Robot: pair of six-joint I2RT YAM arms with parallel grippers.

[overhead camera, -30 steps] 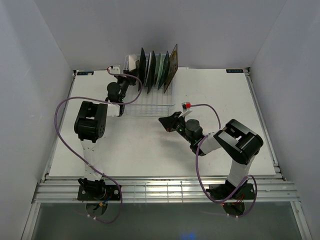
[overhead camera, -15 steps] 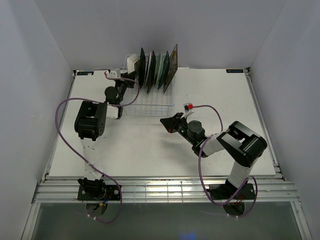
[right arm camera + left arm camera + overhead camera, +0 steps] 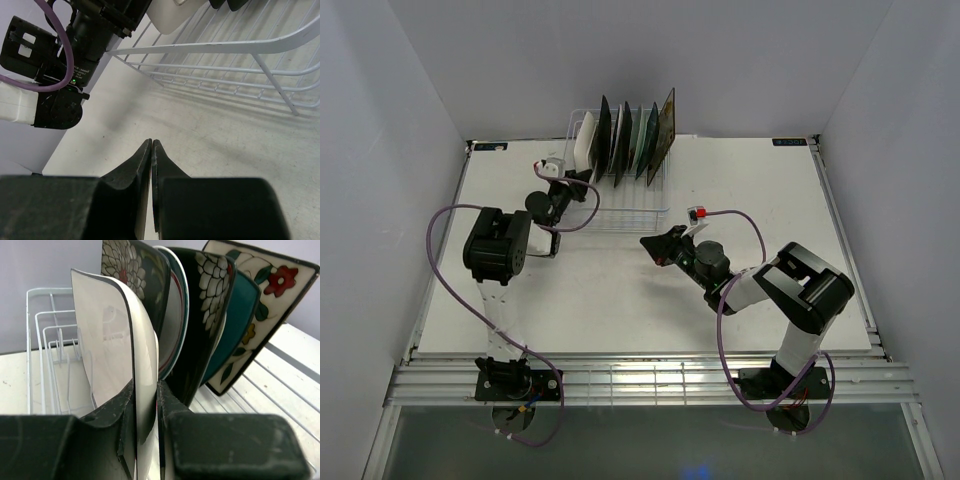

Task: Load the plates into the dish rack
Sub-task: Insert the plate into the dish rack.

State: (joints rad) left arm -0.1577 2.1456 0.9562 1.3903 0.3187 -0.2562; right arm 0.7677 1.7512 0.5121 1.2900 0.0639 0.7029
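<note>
White desk [image 3: 620, 290], pale walls [image 3: 670, 50]; left end effector [image 3: 145, 405] grasps the white plate [image 3: 107, 350], dark floral plate [image 3: 145, 270] just beyond; right end effector [image 3: 151, 146] clenched.

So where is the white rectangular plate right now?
In the top view, the white rectangular plate stands at the row's left end in the dish rack, beside a dark floral plate, held by the left gripper.

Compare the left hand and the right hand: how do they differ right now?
The left hand is shut on the white plate, standing in the dish rack; the right hand is shut on nothing. The left is at the rack; the right sits over the table outside it. Both have dark fingers.
</note>
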